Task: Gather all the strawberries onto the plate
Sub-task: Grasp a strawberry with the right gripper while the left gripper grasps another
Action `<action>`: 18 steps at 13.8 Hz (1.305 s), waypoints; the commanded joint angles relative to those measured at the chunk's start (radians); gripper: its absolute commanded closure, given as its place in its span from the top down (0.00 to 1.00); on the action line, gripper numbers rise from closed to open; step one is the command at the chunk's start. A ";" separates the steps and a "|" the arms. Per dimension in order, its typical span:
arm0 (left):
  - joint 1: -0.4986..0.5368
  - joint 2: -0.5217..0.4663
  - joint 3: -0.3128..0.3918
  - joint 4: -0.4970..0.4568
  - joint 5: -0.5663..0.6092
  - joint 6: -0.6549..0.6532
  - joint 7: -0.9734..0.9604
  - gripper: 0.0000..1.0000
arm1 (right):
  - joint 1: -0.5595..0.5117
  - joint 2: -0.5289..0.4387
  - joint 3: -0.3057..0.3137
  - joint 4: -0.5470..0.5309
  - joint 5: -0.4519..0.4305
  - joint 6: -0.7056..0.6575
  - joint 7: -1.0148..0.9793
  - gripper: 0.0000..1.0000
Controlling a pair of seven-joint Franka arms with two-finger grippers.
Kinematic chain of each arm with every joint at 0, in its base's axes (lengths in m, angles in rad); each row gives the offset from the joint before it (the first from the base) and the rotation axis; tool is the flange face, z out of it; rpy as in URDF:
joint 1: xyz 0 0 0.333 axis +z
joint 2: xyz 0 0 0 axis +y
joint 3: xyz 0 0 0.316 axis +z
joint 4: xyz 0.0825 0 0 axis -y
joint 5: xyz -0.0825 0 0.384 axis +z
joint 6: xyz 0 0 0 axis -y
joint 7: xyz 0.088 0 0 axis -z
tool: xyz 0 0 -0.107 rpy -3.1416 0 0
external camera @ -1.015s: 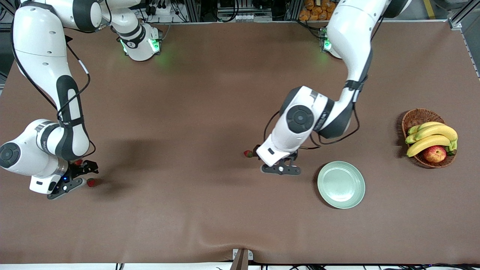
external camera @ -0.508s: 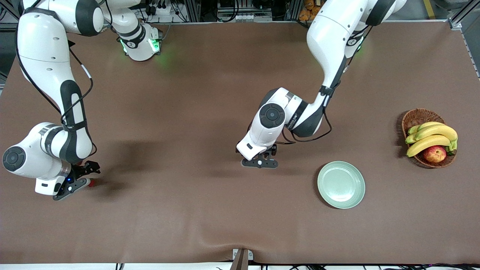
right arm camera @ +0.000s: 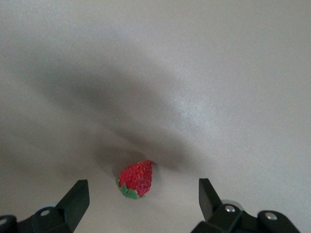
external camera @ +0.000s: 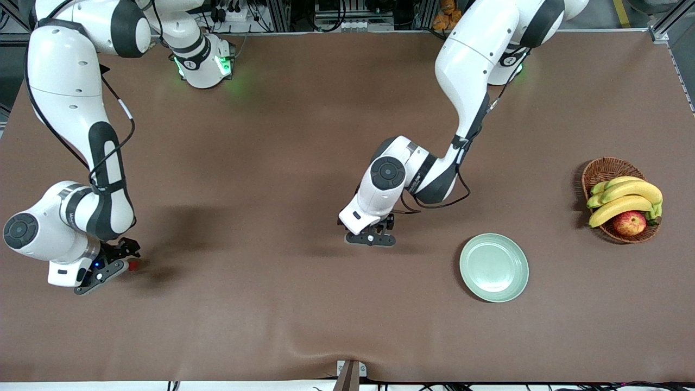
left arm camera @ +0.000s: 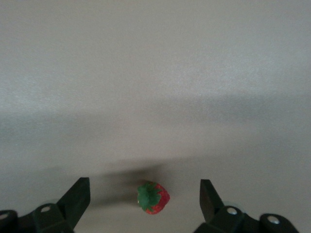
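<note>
One strawberry point(left arm camera: 153, 197) lies on the brown table between the fingers of my open left gripper point(left arm camera: 144, 190), untouched by them. In the front view this gripper point(external camera: 374, 232) hangs low over the table's middle and the arm hides that berry. Another strawberry point(right arm camera: 136, 179) lies between the fingers of my open right gripper point(right arm camera: 143, 190), also untouched. The front view shows this berry point(external camera: 132, 265) as a red spot beside the right gripper point(external camera: 115, 259), near the right arm's end of the table. The pale green plate point(external camera: 494, 267) stands with nothing on it, toward the left arm's end from the left gripper.
A wicker basket point(external camera: 602, 168) holding bananas point(external camera: 624, 198) and an apple point(external camera: 630, 222) stands at the left arm's end of the table. A small bracket point(external camera: 350, 372) sits at the table edge nearest the front camera.
My left gripper has moved away from the plate toward the right arm's end and now covers the strawberry there. My right gripper has shifted slightly over its berry.
</note>
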 commanded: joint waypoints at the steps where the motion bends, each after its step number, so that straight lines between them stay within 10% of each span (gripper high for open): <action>1: -0.028 0.023 0.008 0.027 0.023 0.014 -0.053 0.96 | -0.020 0.024 0.023 0.022 0.005 0.047 -0.046 1.00; 18: -0.037 0.058 0.012 0.019 0.033 0.017 -0.048 0.54 | -0.029 0.064 0.023 0.017 0.089 0.037 -0.042 1.00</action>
